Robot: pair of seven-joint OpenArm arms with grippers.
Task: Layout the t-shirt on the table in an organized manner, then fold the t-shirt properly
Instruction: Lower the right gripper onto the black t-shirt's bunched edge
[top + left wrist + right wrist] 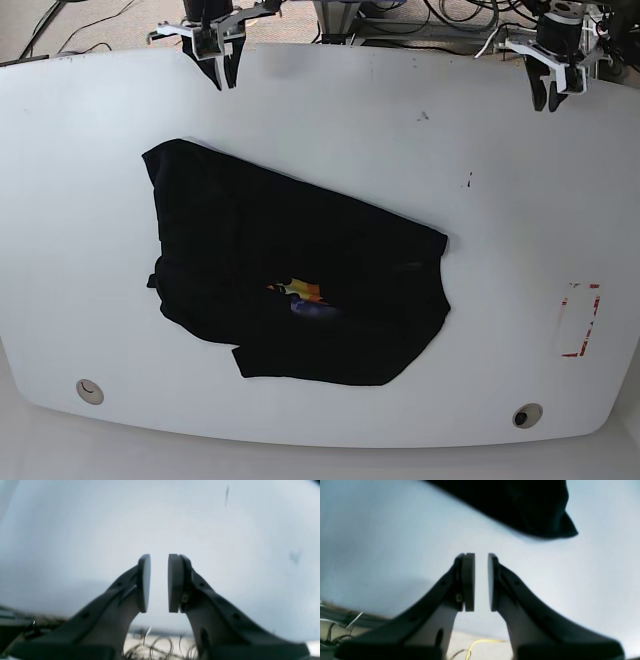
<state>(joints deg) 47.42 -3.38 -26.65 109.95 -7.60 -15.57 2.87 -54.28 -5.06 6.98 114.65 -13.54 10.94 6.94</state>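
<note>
Going left to right across the base view, I first have one round hole (90, 391) in the desk (330, 418), well below my right tool (226, 86) and off to its left

The shirt (300, 265) lies on the desk, below my right tool and apart from it. It is black and bunched into an uneven shape, with one corner below and to the left of that tool and a long edge slanting down to the right, toward the side where my left tool (546, 106) is. A small patch of the print (302, 291), yellow-orange and purple, shows near its middle, below and right of my right tool

My right tool is narrow, a slim gap between its fingers and nothing in it. Its wrist view shows a corner of the shirt ahead of the fingertips and to their right, not touching them

Some dark specks (469, 180) sit on the desk between the shirt and my left tool, below and left of that tool. The other hole (527, 416) is far below it, slightly left. My left tool is also narrow and empty, well apart from the shirt. Red tape marks (596, 305) lie below it, toward the right
</note>
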